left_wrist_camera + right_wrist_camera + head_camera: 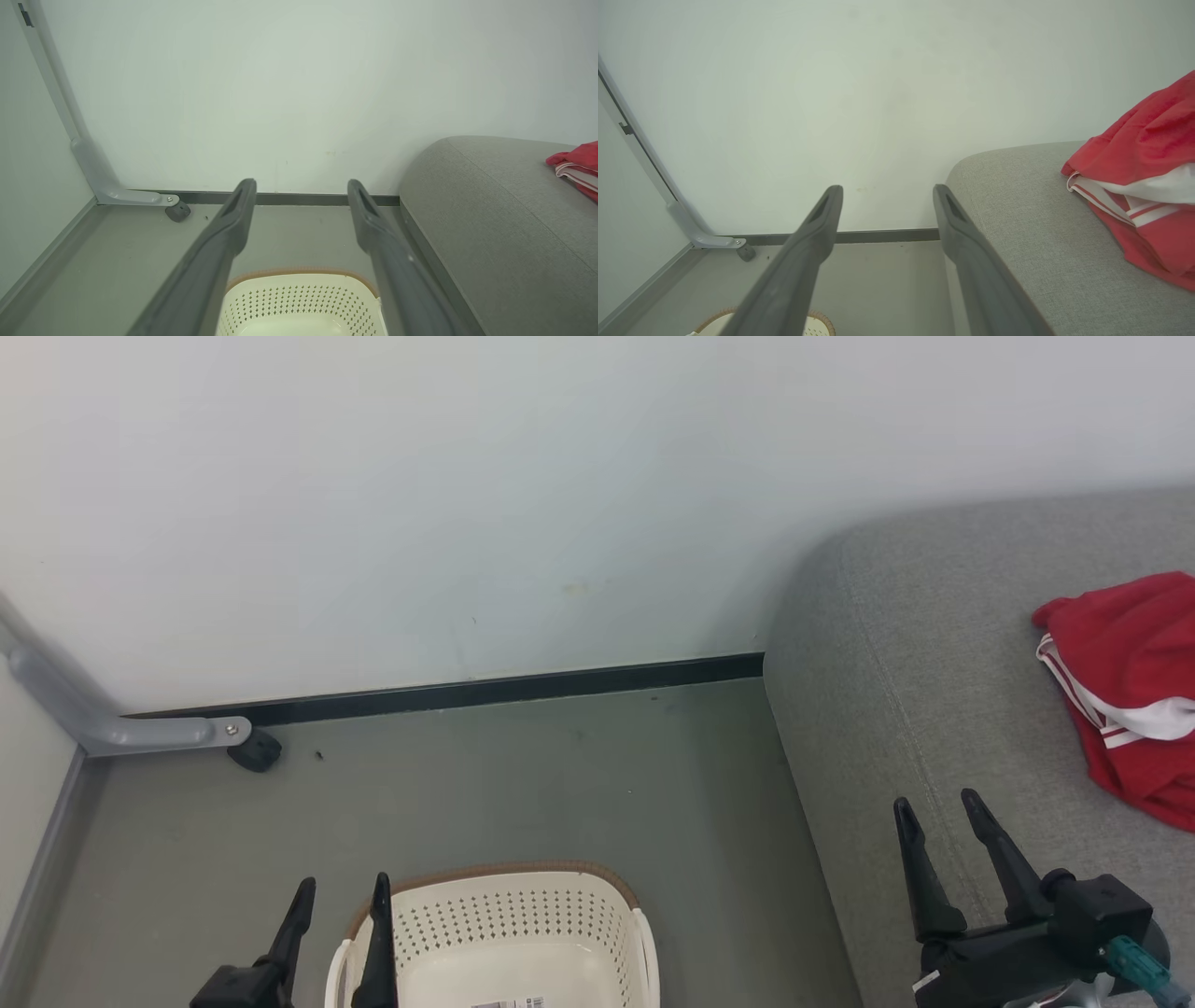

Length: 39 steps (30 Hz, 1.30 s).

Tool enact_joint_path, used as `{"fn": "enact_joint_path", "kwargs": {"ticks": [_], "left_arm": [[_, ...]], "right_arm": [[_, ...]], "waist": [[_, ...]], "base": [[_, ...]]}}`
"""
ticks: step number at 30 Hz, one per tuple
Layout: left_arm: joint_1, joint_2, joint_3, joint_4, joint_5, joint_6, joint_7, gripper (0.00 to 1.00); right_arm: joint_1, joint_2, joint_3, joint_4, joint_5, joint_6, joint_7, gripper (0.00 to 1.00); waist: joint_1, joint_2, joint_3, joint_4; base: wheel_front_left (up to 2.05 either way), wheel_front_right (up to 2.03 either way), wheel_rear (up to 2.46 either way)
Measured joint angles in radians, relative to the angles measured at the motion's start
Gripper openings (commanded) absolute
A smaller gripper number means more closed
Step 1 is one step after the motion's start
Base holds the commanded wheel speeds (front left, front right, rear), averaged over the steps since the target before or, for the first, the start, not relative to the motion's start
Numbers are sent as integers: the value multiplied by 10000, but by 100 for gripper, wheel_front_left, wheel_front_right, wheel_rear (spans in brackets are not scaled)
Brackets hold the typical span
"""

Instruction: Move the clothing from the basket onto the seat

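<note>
Cream plastic with diamond-shaped perforations and a brown woven-look rim, the rounded basket (pixel 523 919) sits on the smooth grey floor (pixel 560 784) at the near edge. A white sticker (pixel 509 1002) inside it is too small to read. The left gripper (pixel 343 882) hovers at its left rim, dark tapered fingers apart. The right gripper (pixel 935 800) hangs over the seat (pixel 896 691), fingers likewise spread. Soft red clothing (pixel 1134 653) with white stripe trim lies crumpled on that coarse-weave, round-edged, seamed grey seat, far right.

You get bright, even, diffuse light; faint shadow on wall (pixel 747 607) left of seat (pixel 887 663); wrist views bow at edges, near fingers (pixel 210 261) soft.
</note>
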<state>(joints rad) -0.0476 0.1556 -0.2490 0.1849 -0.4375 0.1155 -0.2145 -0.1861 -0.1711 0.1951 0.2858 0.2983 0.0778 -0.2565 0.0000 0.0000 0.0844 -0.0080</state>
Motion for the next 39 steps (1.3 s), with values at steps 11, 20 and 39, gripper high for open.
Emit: {"fn": "enact_joint_path", "kwargs": {"ticks": [11, 20, 39], "left_arm": [[181, -84, 115, -52, 79, 4, -75, 100], [181, -173, 186, -61, 178, 79, -86, 100], [185, -303, 393, -31, 343, 79, -88, 0]], "right_arm": [[214, -107, -33, -207, -2, -161, 13, 100], [346, -119, -4, -295, -2, -174, 98, 100], [371, -123, 63, -527, -2, -205, 274, 0]], "waist": [[0, 0, -28, 31], [0, 0, -41, 63], [0, 0, -50, 119]], "base": [[0, 0, 0], [0, 0, 0], [0, 0, 0]]}}
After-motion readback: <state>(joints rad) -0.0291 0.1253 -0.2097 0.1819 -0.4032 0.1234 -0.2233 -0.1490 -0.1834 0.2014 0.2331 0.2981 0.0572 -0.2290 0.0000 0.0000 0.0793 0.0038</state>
